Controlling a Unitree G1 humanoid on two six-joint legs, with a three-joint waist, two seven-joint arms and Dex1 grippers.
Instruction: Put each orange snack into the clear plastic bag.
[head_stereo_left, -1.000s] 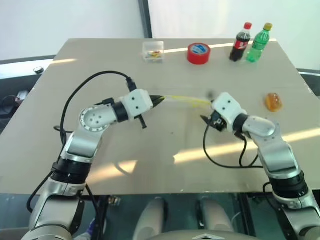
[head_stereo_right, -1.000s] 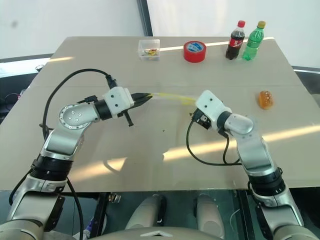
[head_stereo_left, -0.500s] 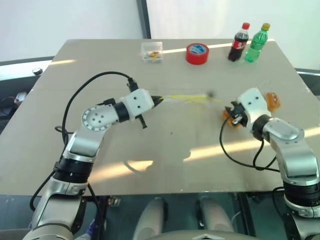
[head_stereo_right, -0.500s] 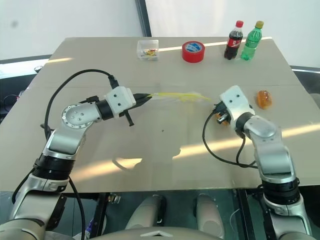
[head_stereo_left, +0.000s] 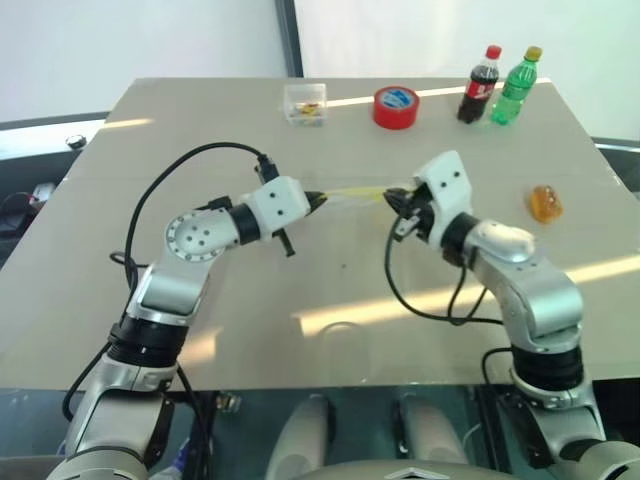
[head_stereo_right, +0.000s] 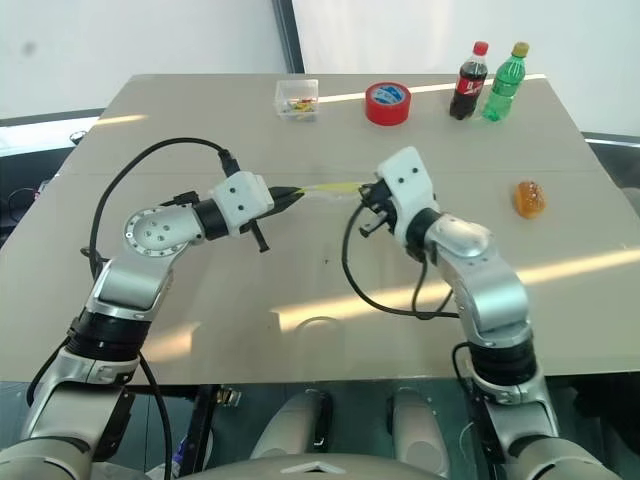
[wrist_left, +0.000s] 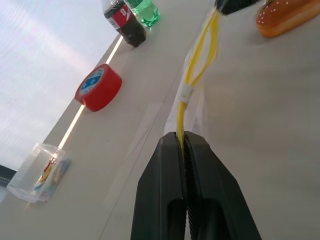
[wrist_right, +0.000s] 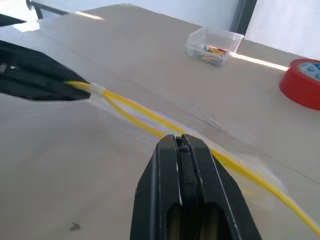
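**Yellow-edged bag stretched between both grippers**

Clear plastic bag (head_stereo_left: 355, 193) hangs mid-frame, yellow strip taut, film crinkled. Left gripper (head_stereo_left: 318, 200) pinches one end; right gripper (head_stereo_left: 393, 199), jaws closed, meets the other end. One orange snack (head_stereo_left: 545, 203) lies at right on the table (head_stereo_left: 200, 130). Since half a second ago, the right gripper swung leftward from that snack.

Both tools (head_stereo_left: 318, 200) (head_stereo_left: 392, 197) shut, facing

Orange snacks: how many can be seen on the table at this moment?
1. The orange snack lies on the table, on the robot's right, apart from the right end effector. Another could be hidden by that end effector or the clear plastic bag.
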